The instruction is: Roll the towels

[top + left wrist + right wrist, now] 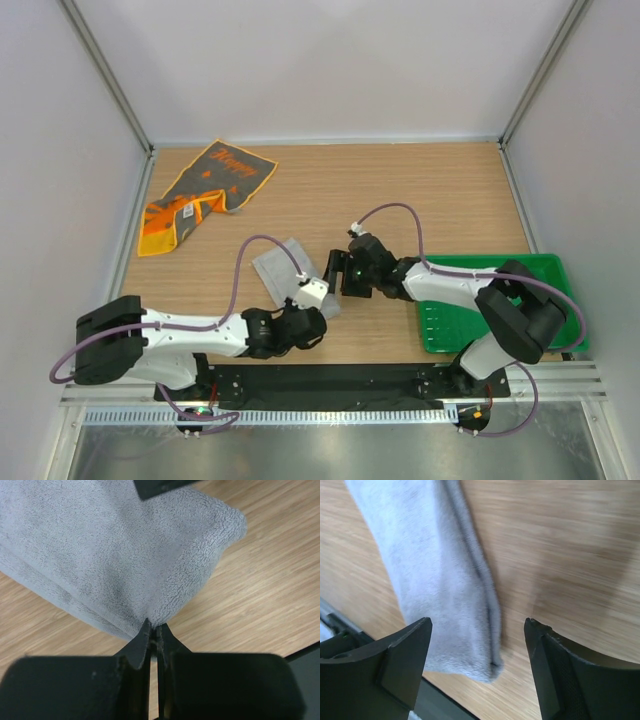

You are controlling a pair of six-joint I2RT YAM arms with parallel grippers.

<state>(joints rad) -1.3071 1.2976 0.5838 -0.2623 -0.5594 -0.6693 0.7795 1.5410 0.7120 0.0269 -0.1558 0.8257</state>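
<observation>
Mid-table, left gripper (154, 626) pinches the grey towel (115, 545); right gripper (477, 625) stands open

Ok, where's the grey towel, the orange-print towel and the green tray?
grey towel (275, 272): top view, on its flat middle.
orange-print towel (220, 175): top view, on its dark printed part.
green tray (445, 325): top view, on its bare floor.

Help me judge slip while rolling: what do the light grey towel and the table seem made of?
The light grey towel looks like terry cloth: matte, fine looped nap, stitched hem. The table looks like wood or wood-print laminate: smooth, faint sheen, straight grain; I cannot tell which.
</observation>
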